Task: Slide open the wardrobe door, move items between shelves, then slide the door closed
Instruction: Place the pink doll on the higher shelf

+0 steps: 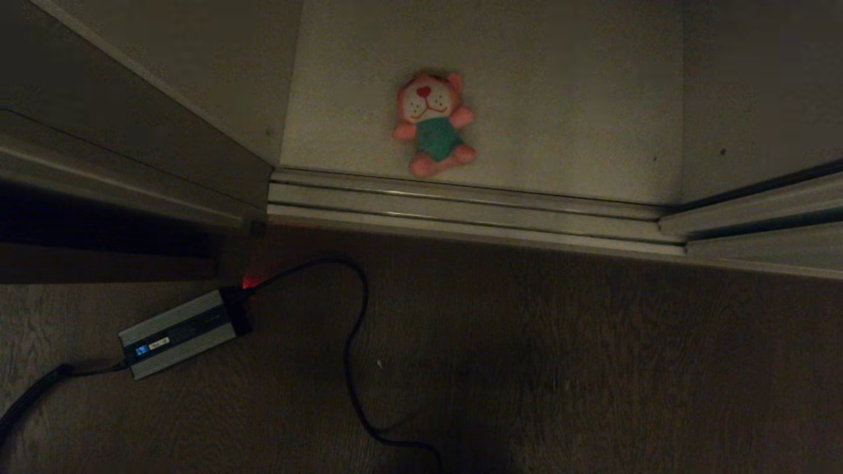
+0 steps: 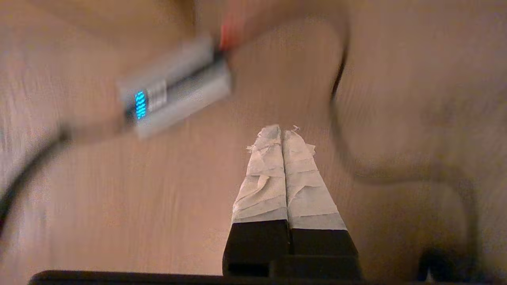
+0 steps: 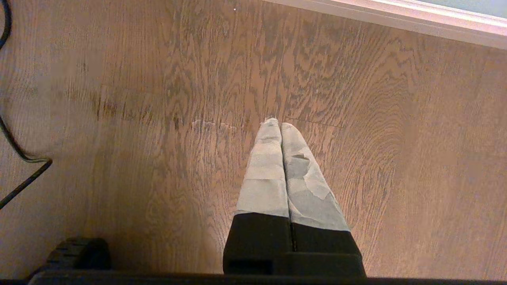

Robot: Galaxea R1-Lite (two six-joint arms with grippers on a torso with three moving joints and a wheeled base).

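pink plush toy (image 1: 432, 125) face-up on off-white wardrobe shelf (image 1: 560, 99) behind sliding-door track (image 1: 461, 207), power adapter (image 1: 178, 332) label unreadable, left tool (image 2: 282, 132) and right tool (image 3: 276, 124) both pressed together, empty, over wood floor (image 3: 158, 118)

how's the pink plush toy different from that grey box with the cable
The pink plush toy is soft, pink and teal, lying face up inside the wardrobe on its pale board. The grey box is hard, ribbed metal, lying on the wooden floor outside, with black cables plugged in and lights glowing. Both lie flat, untouched.
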